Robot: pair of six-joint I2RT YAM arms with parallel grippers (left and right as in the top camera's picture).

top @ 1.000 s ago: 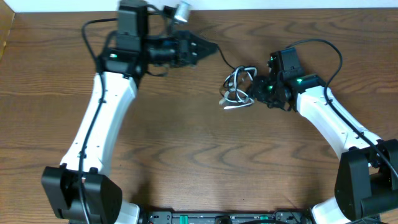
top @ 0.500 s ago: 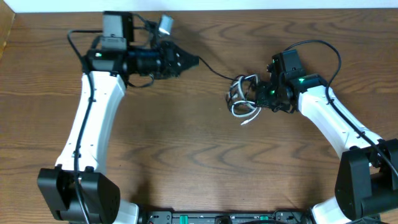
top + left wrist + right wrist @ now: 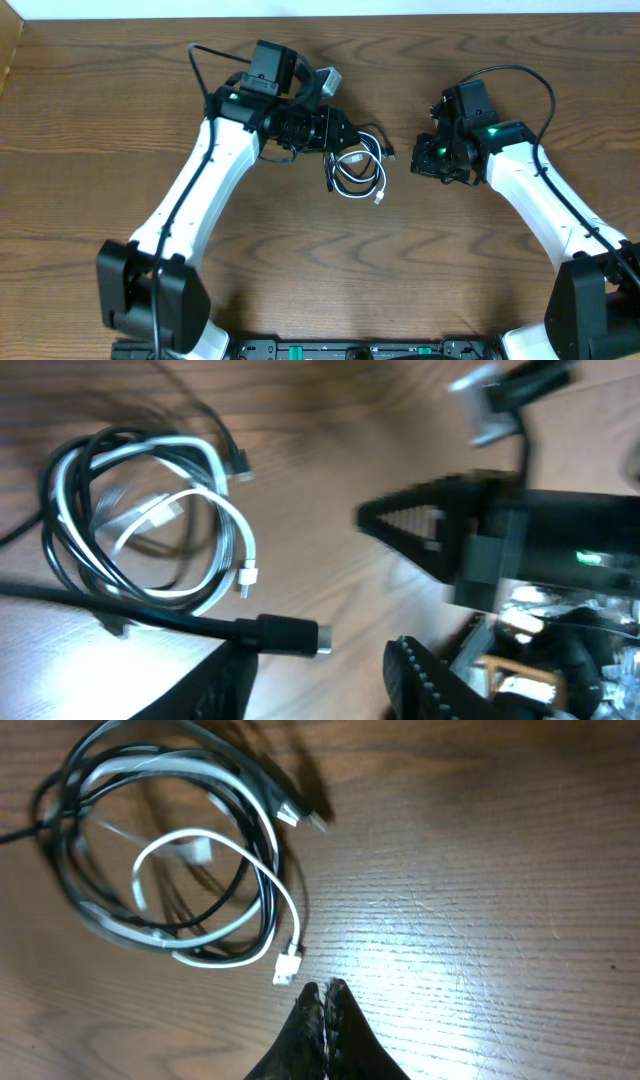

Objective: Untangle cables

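The fingers (image 3: 425,682) of your left gripper (image 3: 318,660) stand spread apart, clamping nothing. The black plug end (image 3: 290,635) lies just ahead of them, but the wrist view is too blurred to tell whether it touches a fingertip. Your right gripper (image 3: 325,1005) has its fingertips pressed together and is empty.

The thin black cord (image 3: 45,510) and the thin white cord (image 3: 228,525) lie looped through each other in one small coil on the brown wooden table (image 3: 300,280). The coil is just beside your left gripper and apart from your right.

The main risk is closing on that black end and pulling while nothing pins the white cord. The loops are interlaced, so the whole coil would likely slide along as one, or cinch tighter. The small white plug (image 3: 288,967) hangs free at the coil's edge and could snag in a black loop.

You could also pinch both cords at once, since they run side by side around most of the coil. Your right gripper cannot hold anything down from where it is, so bring it in first.
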